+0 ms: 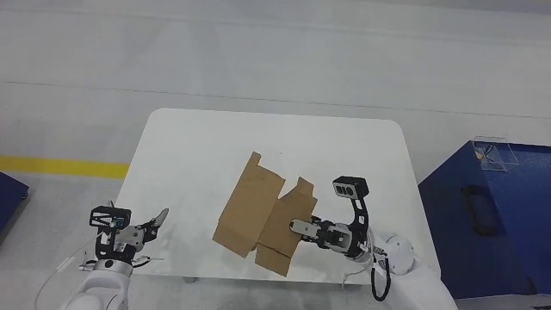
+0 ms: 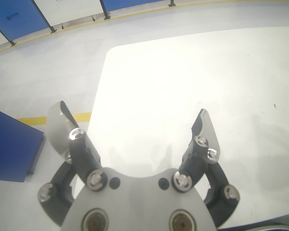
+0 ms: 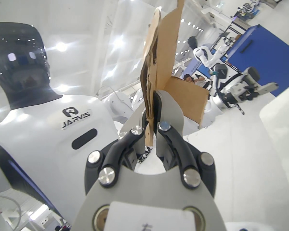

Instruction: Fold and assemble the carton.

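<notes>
One flattened carton (image 1: 250, 211) is clamped at its edge by the right tool (image 3: 154, 98); the left tool (image 2: 132, 111) gapes wide.

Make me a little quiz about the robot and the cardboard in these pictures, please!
1. True or false: the left gripper is holding the cardboard.
2. Pick one: the right gripper is A) open and empty, B) shut on the cardboard, C) lying on the floor.
3. Fill the gap: in the top view, the cardboard shows over the white ____.

Key
1. False. The left gripper is open and empty, off to one side of the cardboard.
2. B. Its fingers pinch an edge of the cardboard.
3. table.
</notes>
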